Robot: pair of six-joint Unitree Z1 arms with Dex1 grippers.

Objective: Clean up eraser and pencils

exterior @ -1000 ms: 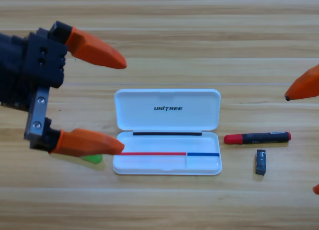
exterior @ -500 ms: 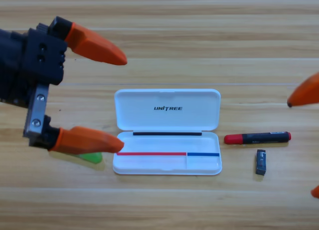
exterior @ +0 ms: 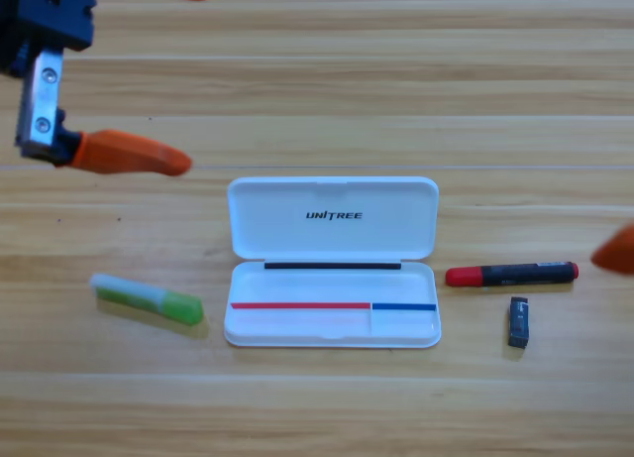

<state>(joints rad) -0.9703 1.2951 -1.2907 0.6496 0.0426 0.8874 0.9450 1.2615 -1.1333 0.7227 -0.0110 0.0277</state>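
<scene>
Left tool (exterior: 173, 75) sits at top-left corner, jaws wide apart, holding nothing. Right tool (exterior: 616, 251) shows only as an orange tip at right edge; open or closed can't be told. White case (exterior: 333, 323) lies open mid-bench (exterior: 317, 100). Green pencil (exterior: 147, 298) left of case w/ clear room around. Red-black pencil (exterior: 511, 274) and eraser (exterior: 518, 322) right of case, near each other, prob. not touching.

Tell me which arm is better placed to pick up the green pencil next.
Left, probably. The green pencil lies left of the white case, below the open left pincer. Only a tip of the right pincer shows at the right edge.
</scene>
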